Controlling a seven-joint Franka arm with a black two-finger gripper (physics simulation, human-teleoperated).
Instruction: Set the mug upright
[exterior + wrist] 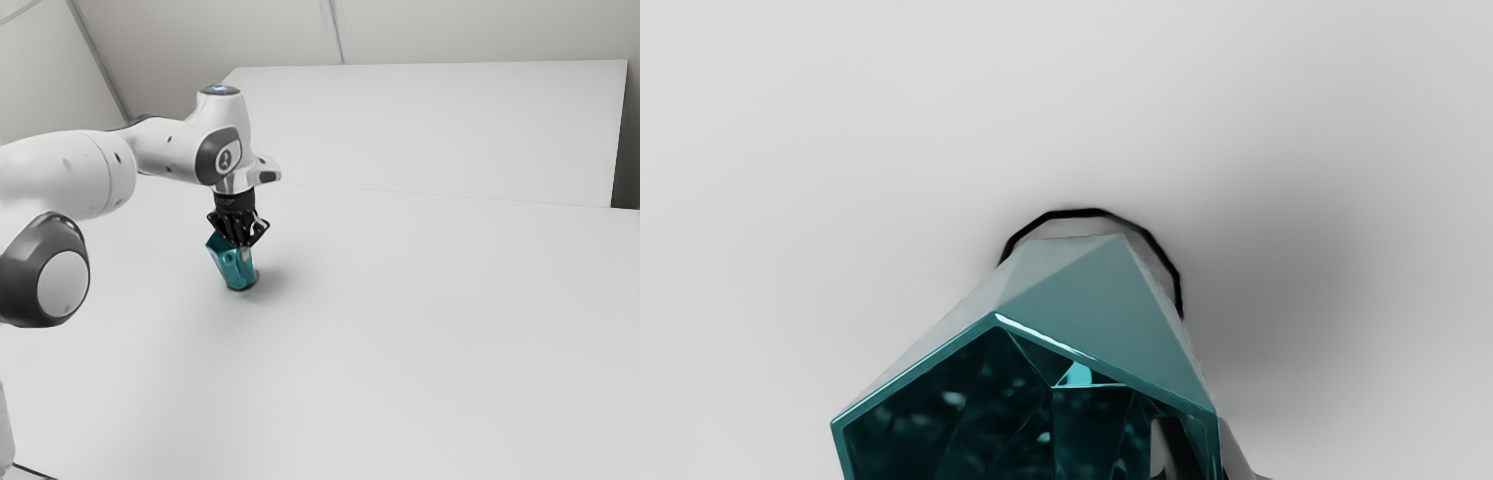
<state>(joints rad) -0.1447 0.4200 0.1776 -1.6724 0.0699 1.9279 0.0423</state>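
Teal, faceted and glossy, the mug (232, 268) stands at a lean beneath the black gripper (243, 252), its mouth tipped toward the exterior view's left and its base low at the pale table (420, 330). The gripper points downward at the end of the white arm (90, 175), its fingers close together and clamped on the side wall of the mug, near the rim (1066, 347). In the wrist view, one finger (1163, 453) reaches inside the mouth, while the other finger (1238, 453) lies against the outside, with the teal wall between them. The mug is the container shown: it is wider at the mouth than at the base, and its hollow encloses the inner finger. The interior consists of dark angular facets marked by small reflections and one brighter turquoise patch (1077, 375); the depth of the hollow and the outline of its floor are hard to make out. Beyond the outer wall, a pale band (1073, 227) edged by a black line curves around the foot, partly hidden by the body of the mug. A soft shadow (1280, 287) spreads over the table beside it. The lower edge of the wrist view cuts off both fingers and the near part of the mouth. In the exterior view, the gripper overlaps the upper part of the mug, and the exact contact between base and table cannot be resolved
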